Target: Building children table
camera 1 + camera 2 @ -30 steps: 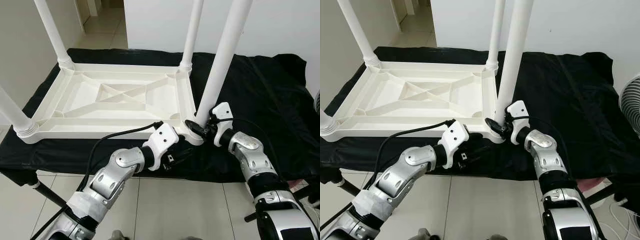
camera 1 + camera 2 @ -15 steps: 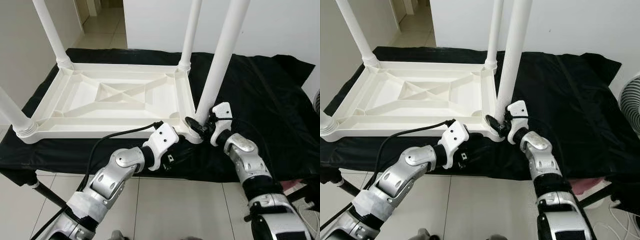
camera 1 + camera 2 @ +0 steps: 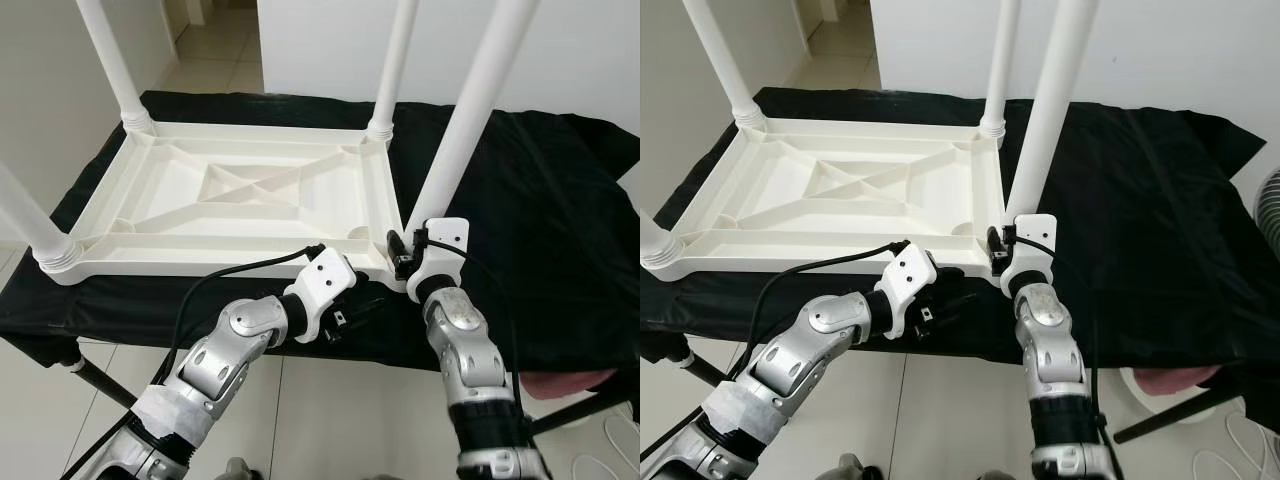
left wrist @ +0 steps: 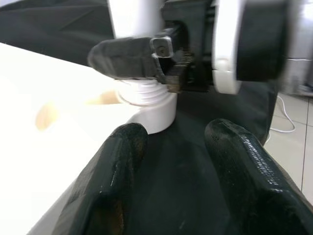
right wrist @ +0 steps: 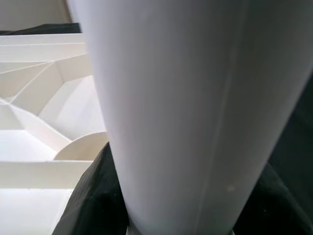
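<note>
An upturned white children's table [image 3: 240, 195] is laid on a black-draped surface [image 3: 530, 220]. Its near-right leg [image 3: 470, 110] is clasped at the base by the right gripper [image 3: 402, 252], jaws closed around it. The left gripper [image 4: 171, 161] is held beside that corner, jaws open.

Both arms are built of rounded silver segments with dark joint seams. The left arm [image 3: 235, 340] ends in a white wrist housing [image 3: 322, 287] marked by small black screw holes, and a thick black cable [image 3: 215, 285] loops from that housing back along the forearm. White wrapping (cloth or tape, hard to tell) covers its upper part [image 3: 170, 410]. The right arm [image 3: 465, 345] carries a white, boxy wrist block [image 3: 438, 250] with a thin black wire beside it. The left gripper [image 4: 171, 181] has two long, matte black, faintly textured fingers [image 4: 110, 181].
</note>
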Controlling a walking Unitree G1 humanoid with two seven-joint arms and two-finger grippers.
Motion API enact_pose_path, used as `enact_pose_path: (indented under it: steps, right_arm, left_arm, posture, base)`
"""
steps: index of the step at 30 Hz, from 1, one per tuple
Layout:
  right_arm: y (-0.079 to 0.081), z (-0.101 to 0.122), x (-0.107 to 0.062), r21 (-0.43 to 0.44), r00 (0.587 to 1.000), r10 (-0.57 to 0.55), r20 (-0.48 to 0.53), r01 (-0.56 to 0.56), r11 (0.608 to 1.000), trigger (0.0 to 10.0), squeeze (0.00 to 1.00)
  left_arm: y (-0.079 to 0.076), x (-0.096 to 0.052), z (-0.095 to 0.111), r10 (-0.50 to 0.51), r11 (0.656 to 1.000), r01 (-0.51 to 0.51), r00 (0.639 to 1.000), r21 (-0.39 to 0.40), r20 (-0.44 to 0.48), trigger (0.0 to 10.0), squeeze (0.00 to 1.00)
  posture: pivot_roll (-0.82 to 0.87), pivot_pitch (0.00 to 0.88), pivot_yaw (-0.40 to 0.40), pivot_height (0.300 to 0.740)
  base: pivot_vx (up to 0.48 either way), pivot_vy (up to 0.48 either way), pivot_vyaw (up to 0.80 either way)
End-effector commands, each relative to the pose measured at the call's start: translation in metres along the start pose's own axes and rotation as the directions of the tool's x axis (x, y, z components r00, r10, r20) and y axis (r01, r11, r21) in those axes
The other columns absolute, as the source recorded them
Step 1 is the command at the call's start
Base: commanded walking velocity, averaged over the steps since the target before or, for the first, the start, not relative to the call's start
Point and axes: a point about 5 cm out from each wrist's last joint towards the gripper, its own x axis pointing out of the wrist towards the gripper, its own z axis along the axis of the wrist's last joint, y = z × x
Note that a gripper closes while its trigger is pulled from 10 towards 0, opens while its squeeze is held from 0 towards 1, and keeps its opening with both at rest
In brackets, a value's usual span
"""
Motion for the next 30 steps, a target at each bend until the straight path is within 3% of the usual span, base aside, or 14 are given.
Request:
enact_pose_path:
  steps: [1,7,8,14,21,23,26,27,29,30]
  right_arm:
    - [0.001,-0.012,-0.011,-0.005,0.994,-0.06,-0.087,0.06,0.998,10.0,0.0]
    - [-0.002,-0.005,-0.008,0.001,0.997,-0.04,-0.065,0.04,0.999,10.0,0.0]
    - [-0.002,-0.003,-0.007,0.02,0.999,-0.022,-0.046,0.023,1.0,10.0,1.0]
    - [-0.001,0.002,-0.005,0.045,1.0,0.01,-0.015,-0.009,0.999,10.0,1.0]
    - [0.004,0.009,-0.003,0.108,0.984,0.179,0.008,-0.179,0.978,10.0,1.0]
    - [-0.01,0.005,0.002,0.02,0.942,0.334,0.004,-0.334,0.942,10.0,1.0]
    - [-0.018,0.003,0.006,-0.037,0.92,0.391,-0.004,-0.391,0.92,10.0,1.0]
    - [-0.021,0.002,0.007,-0.06,0.903,0.429,-0.014,-0.429,0.901,10.0,0.23]
    - [-0.022,0.002,0.007,-0.071,0.892,0.452,-0.02,-0.452,0.889,10.0,0.23]
    - [-0.024,0.002,0.008,-0.087,0.883,0.47,-0.02,-0.469,0.879,10.0,0.0]
  left_arm:
    - [-0.009,0.001,0.0,-0.102,0.995,0.102,0.995,-0.008,-0.002,10.0,0.0]
    - [-0.01,0.002,0.0,-0.11,0.994,0.11,0.994,-0.005,-0.001,10.0,0.0]
    - [-0.01,0.003,0.0,-0.11,0.994,0.11,0.994,-0.005,0.0,10.0,0.0]
    - [-0.01,0.004,0.001,-0.107,0.994,0.107,0.994,-0.004,0.003,10.0,0.0]
    - [-0.01,0.004,0.001,-0.106,0.994,0.106,0.994,-0.002,0.003,10.0,0.0]
    - [-0.01,0.003,0.001,-0.104,0.995,0.104,0.995,0.0,0.002,10.0,0.0]
    - [-0.009,0.003,0.001,-0.103,0.995,0.103,0.995,0.001,0.003,10.0,0.0]
    - [-0.009,0.003,0.001,-0.103,0.995,0.103,0.995,0.001,0.003,10.0,0.0]
    - [-0.009,0.003,0.001,-0.102,0.995,0.102,0.995,0.001,0.002,10.0,0.0]
    - [-0.009,0.003,0.001,-0.103,0.995,0.103,0.995,0.001,0.002,10.0,0.0]
  posture:
    - [-0.13,0.06,0.031,0.74]
    - [-0.14,0.056,0.027,0.74]
    - [-0.14,0.048,0.024,0.74]
    - [-0.14,0.041,0.021,0.74]
    - [-0.14,0.035,0.019,0.74]
    - [-0.14,0.03,0.019,0.74]
    - [-0.14,0.03,0.019,0.74]
    - [-0.14,0.03,0.019,0.74]
    - [-0.14,0.03,0.019,0.74]
    - [-0.14,0.03,0.019,0.74]
  base:
    - [0.0,0.0,0.0]
    - [0.0,0.0,0.0]
    - [0.0,0.0,0.0]
    - [0.0,0.0,0.0]
    - [0.0,0.0,0.0]
    - [0.0,0.0,0.0]
    - [0.0,0.0,0.0]
    - [0.0,0.0,0.0]
    - [0.0,0.0,0.0]
    - [0.0,0.0,0.0]
